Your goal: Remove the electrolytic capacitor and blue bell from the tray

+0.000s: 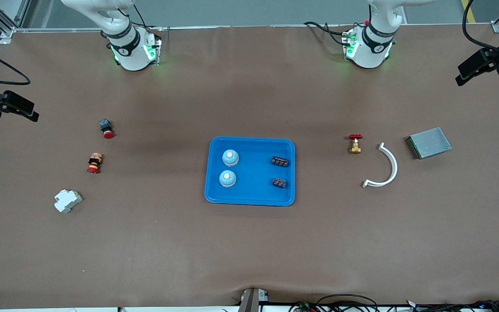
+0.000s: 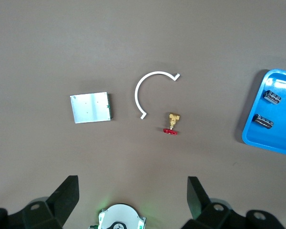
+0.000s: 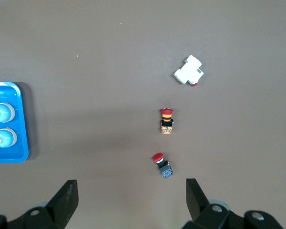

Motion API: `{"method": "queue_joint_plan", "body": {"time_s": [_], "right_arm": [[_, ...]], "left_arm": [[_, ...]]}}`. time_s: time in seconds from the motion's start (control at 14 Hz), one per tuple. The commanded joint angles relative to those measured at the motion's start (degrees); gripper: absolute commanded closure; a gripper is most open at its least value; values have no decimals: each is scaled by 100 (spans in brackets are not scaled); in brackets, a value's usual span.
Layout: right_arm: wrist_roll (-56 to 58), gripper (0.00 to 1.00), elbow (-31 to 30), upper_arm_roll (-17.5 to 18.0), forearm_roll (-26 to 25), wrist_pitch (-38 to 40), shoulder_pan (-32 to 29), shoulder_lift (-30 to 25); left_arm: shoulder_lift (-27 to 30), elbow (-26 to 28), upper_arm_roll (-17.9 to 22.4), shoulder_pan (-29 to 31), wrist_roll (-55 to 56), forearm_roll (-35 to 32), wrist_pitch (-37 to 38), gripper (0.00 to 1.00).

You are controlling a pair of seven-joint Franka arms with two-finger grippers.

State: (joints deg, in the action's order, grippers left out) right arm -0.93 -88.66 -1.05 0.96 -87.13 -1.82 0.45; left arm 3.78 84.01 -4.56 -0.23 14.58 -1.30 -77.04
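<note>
1. Right, both arms wait up at their bases, nothing held: the left gripper (image 2: 132, 200) hangs over bare table near the valve (image 1: 354, 144), the white arc (image 1: 384, 167) and the grey box (image 1: 429, 142), fingers spread wide

2. Likewise the right gripper (image 3: 131, 200) hovers with fingers spread wide over the two red-capped buttons (image 1: 95, 163) and the white breaker (image 1: 67, 200), toward the right arm's end

3. Mid-table sits the tray (image 1: 249, 198), holding four things: two bells (image 1: 230, 157) side by side toward the right arm's end, two small black parts (image 1: 280, 161) toward the left arm's end

4. Those black parts look like blocks with a row of pale spots, not plainly a capacitor; I cannot tell what they are

5. Each bell reads as a smooth hard dome with a pale button on top, probably light but slippery: I'd pinch low across the base, not on the curved crown, where fingers could skid off

6. Black parts look small, rigid and light; a grip across the short sides seems safest, taking care not to scrape the tray floor

7. Neither removal has begun, and the tray itself looks light enough to shift if nudged
</note>
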Motion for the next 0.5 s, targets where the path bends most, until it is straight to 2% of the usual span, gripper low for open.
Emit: {"method": "queue_joint_plan", "body": {"time_s": [0.0,0.29,0.43], "right_arm": [[-12,0,42,34,-26,56,-21,-10],[14,0,51,34,-26,73,-38,-10],[-47,0,16,34,0,73,-47,-18]], "left_arm": [[-53,-183,-71,14,-86,-107,31,0],[-70,-183,-71,-3,-113,-115,31,0],[-105,-17,-150,-3,9,-45,57,0]]}}
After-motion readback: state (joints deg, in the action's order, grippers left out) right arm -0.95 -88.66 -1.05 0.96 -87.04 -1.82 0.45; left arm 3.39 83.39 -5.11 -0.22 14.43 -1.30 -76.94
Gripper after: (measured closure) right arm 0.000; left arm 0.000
